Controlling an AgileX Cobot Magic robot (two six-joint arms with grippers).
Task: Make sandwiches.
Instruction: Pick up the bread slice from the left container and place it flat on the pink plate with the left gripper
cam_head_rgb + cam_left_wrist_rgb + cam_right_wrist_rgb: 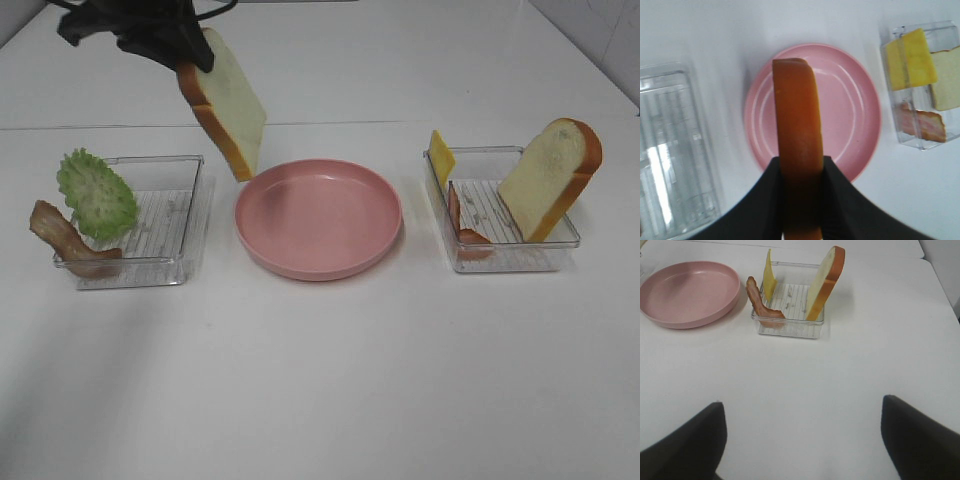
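Note:
My left gripper (190,55) is shut on a bread slice (228,100) with white crumb and orange-brown crust, held tilted in the air above the far left rim of the pink plate (318,218). In the left wrist view the slice's crust (797,130) stands edge-on between the black fingers (840,200), over the plate (860,115). A second bread slice (553,175) leans in the right tray (500,255) with a yellow cheese slice (440,155) and a bacon strip (465,228). My right gripper (802,440) is open over bare table, short of that tray (790,325).
The left clear tray (150,240) holds a frilly green lettuce leaf (95,192) and a bacon strip (60,235) draped over its left wall. The plate carries nothing. White table lies in front of the plate and both trays.

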